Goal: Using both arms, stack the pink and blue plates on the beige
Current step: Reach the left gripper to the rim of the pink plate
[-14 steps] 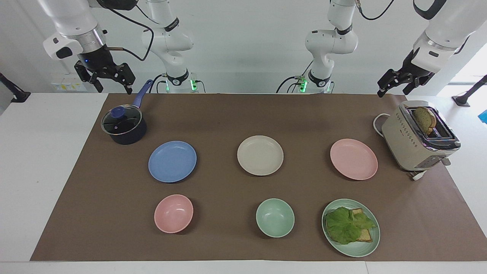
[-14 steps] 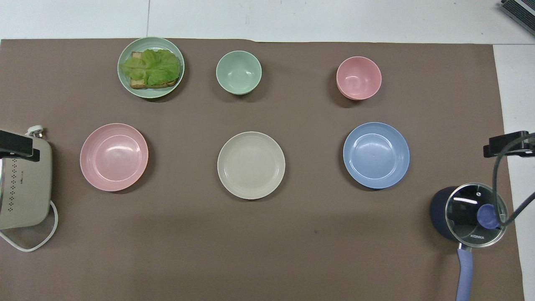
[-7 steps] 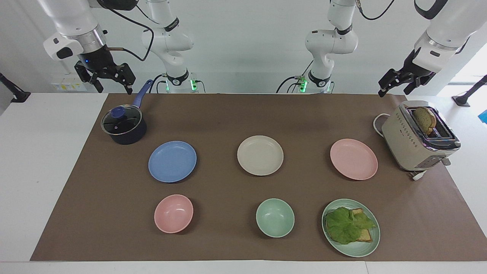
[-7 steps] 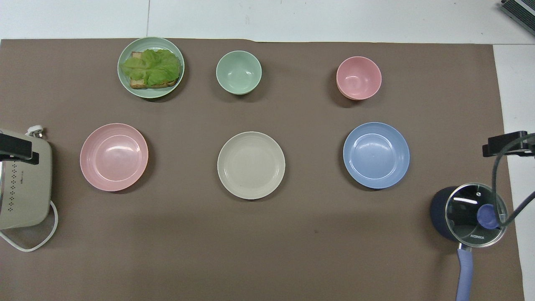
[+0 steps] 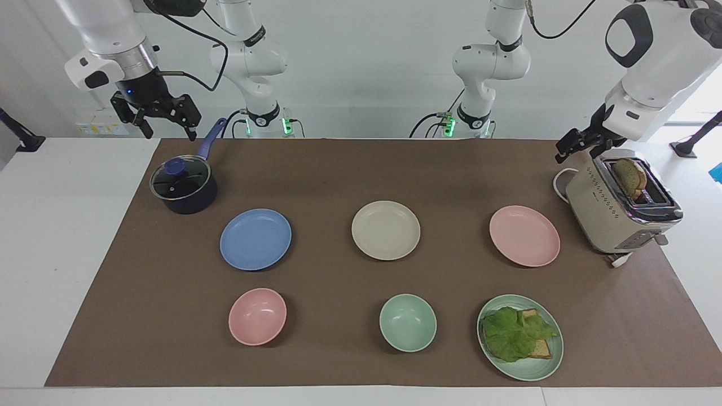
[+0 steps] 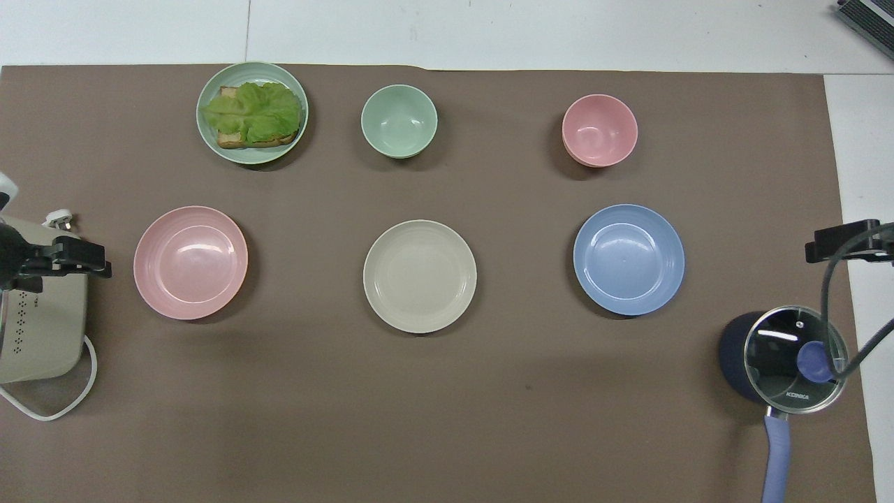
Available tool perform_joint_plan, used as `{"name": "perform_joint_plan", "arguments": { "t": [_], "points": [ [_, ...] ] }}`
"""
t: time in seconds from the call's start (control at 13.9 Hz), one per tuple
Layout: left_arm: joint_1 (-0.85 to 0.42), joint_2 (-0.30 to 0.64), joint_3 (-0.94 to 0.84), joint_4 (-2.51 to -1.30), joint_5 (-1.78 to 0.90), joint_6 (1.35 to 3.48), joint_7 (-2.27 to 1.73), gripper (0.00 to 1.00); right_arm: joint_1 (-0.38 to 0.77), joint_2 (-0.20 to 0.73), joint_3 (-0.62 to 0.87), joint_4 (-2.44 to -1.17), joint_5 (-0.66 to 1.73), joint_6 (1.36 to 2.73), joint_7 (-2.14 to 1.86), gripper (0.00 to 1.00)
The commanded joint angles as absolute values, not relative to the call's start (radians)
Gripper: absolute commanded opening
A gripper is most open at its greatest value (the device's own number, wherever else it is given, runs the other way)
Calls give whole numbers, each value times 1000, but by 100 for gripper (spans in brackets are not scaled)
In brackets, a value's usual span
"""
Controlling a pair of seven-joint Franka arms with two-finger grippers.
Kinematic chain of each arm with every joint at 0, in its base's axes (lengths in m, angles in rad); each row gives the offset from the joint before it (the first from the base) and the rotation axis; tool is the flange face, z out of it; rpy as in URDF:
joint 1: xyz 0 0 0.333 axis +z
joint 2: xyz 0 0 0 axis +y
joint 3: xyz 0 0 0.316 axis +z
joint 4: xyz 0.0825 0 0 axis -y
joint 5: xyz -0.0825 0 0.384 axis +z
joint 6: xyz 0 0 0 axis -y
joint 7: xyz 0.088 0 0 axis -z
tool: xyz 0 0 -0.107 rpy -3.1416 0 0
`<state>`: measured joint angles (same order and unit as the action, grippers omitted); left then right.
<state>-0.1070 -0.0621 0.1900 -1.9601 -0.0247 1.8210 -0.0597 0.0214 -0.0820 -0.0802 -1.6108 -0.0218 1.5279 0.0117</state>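
Observation:
Three equal plates lie in a row across the brown mat. The beige plate [image 5: 386, 230] [image 6: 419, 276] is in the middle. Toward the left arm's end lies the pink plate [image 5: 524, 235] [image 6: 190, 263], and toward the right arm's end the blue plate [image 5: 255, 239] [image 6: 628, 259]. My left gripper [image 5: 576, 149] [image 6: 77, 255] hangs open and empty over the toaster's edge, beside the pink plate. Above the mat's edge by the pot, my right gripper [image 5: 169, 127] [image 6: 838, 241] is raised, open and empty.
A lidded dark blue pot [image 5: 183, 186] stands near the right arm's base, and a beige toaster [image 5: 620, 206] with bread at the left arm's end. Farther from the robots are a pink bowl [image 5: 257, 316], a green bowl [image 5: 407, 322] and a green plate [image 5: 530, 372] with lettuce and bread.
My left arm has swung down and inward, bringing its gripper over the toaster's edge toward the pink plate. The right gripper has barely shifted. No plate has moved.

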Motion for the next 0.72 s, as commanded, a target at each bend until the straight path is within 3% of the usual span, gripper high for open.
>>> {"name": "perform_joint_plan", "arguments": {
  "t": [0.0,0.29,0.65],
  "points": [
    [-97,-55,184,-2095,-9,1992,-51,100,12,-110,-80,-1644,0,1545,-11,100],
    [-94,76,184,-2105,-9,2106,-48,100,12,-112,-80,-1646,0,1540,-11,100],
    [-68,138,183,-2120,-9,2178,-46,100,12,-115,-80,-1652,0,1540,-9,100]
  ]
}}
